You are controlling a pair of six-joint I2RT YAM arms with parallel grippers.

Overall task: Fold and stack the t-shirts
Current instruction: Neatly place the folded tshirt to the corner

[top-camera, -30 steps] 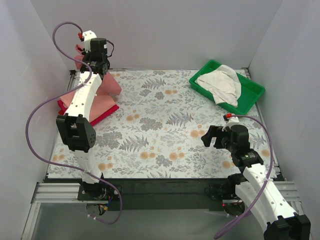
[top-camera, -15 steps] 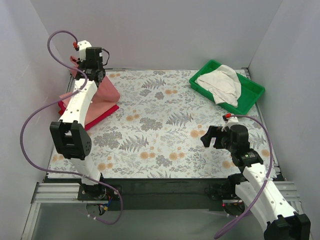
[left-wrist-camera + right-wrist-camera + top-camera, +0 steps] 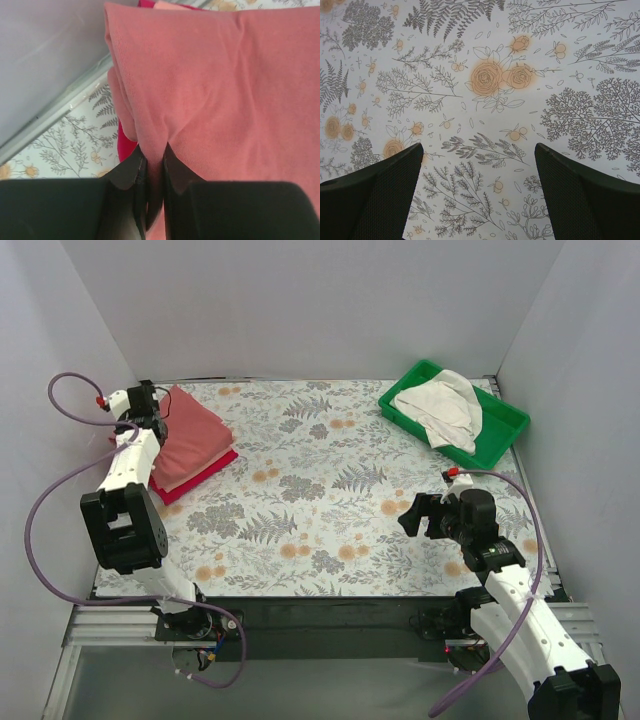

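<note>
The brick-red t-shirt (image 3: pixel 192 428) lies folded on top of a stack at the table's far left, over the salmon-pink t-shirt (image 3: pixel 192 462) and the crimson t-shirt (image 3: pixel 200 476). My left gripper (image 3: pixel 143 408) is low at the stack's far left corner, shut on a pinch of the brick-red shirt's edge (image 3: pixel 200 90); a strip of crimson (image 3: pixel 126 146) shows under it. The cream-white t-shirt (image 3: pixel 440 406) lies crumpled in the green tray (image 3: pixel 503 432). My right gripper (image 3: pixel 414 515) is open and empty above the floral table (image 3: pixel 480 100), fingers (image 3: pixel 375 195) wide apart.
White walls close in the back and both sides. The table's metal edge rail (image 3: pixel 60 107) runs just left of the stack. The left arm's purple cable (image 3: pixel 60 480) loops out to the left. The green tray sits at the far right corner.
My left gripper came down and to the left from high at the back, laying the hanging brick-red shirt flat onto the stack. The right arm barely moved.
</note>
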